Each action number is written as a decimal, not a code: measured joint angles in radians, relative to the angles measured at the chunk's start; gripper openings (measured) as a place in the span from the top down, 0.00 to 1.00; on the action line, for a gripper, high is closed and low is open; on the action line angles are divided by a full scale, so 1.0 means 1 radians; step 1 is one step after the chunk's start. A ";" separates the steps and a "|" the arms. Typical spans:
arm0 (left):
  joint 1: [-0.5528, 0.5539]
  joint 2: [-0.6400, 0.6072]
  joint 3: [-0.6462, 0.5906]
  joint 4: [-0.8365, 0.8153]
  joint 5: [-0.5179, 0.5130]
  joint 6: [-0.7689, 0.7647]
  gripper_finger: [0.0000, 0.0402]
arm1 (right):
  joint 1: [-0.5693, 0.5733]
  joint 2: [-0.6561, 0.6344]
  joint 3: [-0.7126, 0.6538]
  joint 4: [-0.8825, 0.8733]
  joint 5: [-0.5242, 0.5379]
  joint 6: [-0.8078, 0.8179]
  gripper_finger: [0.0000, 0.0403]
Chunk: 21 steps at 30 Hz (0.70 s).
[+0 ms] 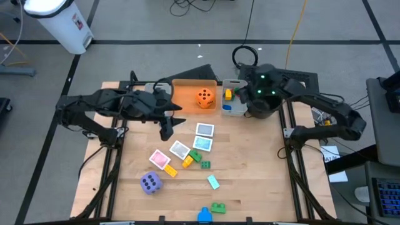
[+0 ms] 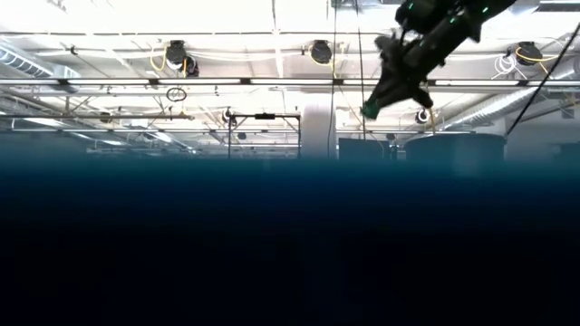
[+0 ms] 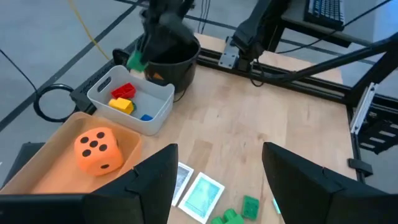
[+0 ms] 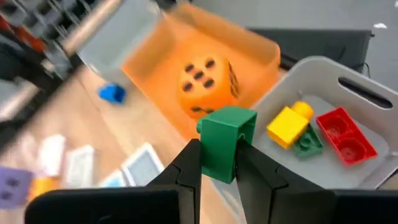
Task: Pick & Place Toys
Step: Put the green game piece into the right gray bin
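While the right gripper [image 4: 219,163] pinches a green brick [image 4: 225,142] above the grey bin [image 1: 234,107] at the worktop's far edge, the left gripper [image 3: 219,180] hangs open; the orange die [image 1: 204,98] is binned, the purple die [image 1: 150,182] and cards [image 1: 204,130] remain.

Evenly and brightly lit from overhead, with soft, short shadows under both arms on the table [image 1: 250,162]. Blown out by glaring ceiling lights in the low view, lower half sunk in blue-black. Motion-smeared along the right wrist view's edge.
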 joint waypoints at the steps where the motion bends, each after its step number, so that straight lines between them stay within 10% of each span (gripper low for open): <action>1: 0.008 -0.001 0.000 0.000 0.016 0.011 0.40 | -0.005 0.025 0.000 -0.001 0.000 -0.023 0.86; 21: 0.329 -0.013 -0.002 -0.009 0.507 0.356 0.40 | -0.066 0.488 0.509 -0.464 0.138 -0.559 0.86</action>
